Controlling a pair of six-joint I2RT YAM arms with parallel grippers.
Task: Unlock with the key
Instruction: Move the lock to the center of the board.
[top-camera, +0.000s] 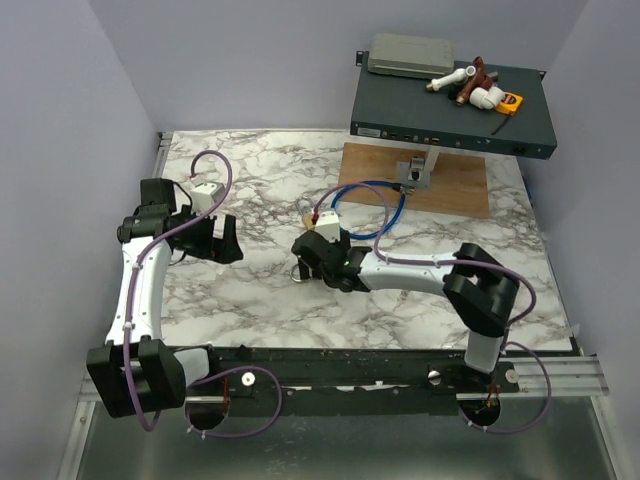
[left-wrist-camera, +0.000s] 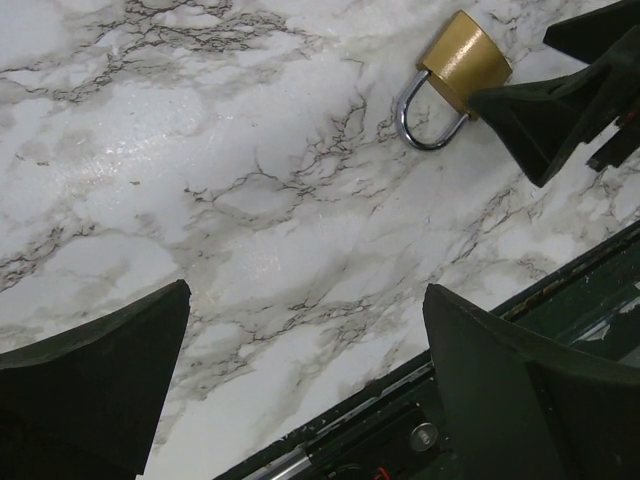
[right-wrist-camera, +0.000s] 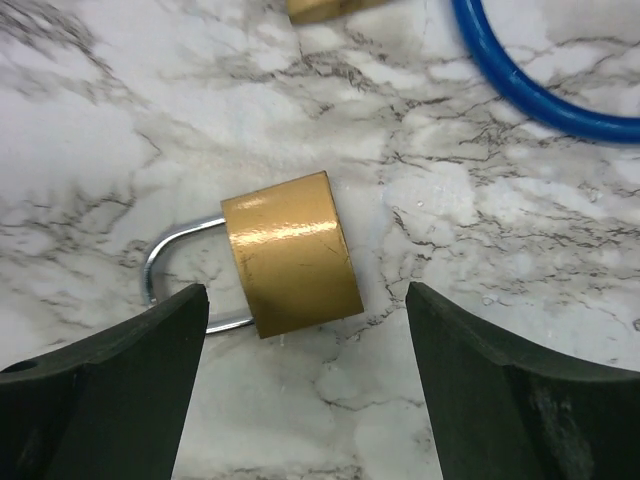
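Observation:
A brass padlock (right-wrist-camera: 290, 255) with a silver shackle (right-wrist-camera: 165, 262) lies flat on the marble table, shackle pointing left in the right wrist view. My right gripper (right-wrist-camera: 307, 295) is open and hovers just above it, one finger on either side of the body. The same padlock shows in the left wrist view (left-wrist-camera: 460, 60) and, small, in the top view (top-camera: 297, 273). A second brass padlock (top-camera: 305, 212) lies just beyond it; only its edge (right-wrist-camera: 320, 8) shows in the right wrist view. My left gripper (left-wrist-camera: 305, 300) is open and empty over bare marble, left of the padlock (top-camera: 218, 240). The key is not visible in any view.
A blue cable ring (top-camera: 365, 208) lies behind the padlocks and shows in the right wrist view (right-wrist-camera: 520, 80). A wooden board (top-camera: 455, 185) with a metal bracket (top-camera: 413, 172) sits at the back. A dark equipment box (top-camera: 450, 110) carries pipe fittings. A black rail (left-wrist-camera: 560, 300) runs along the table's near edge.

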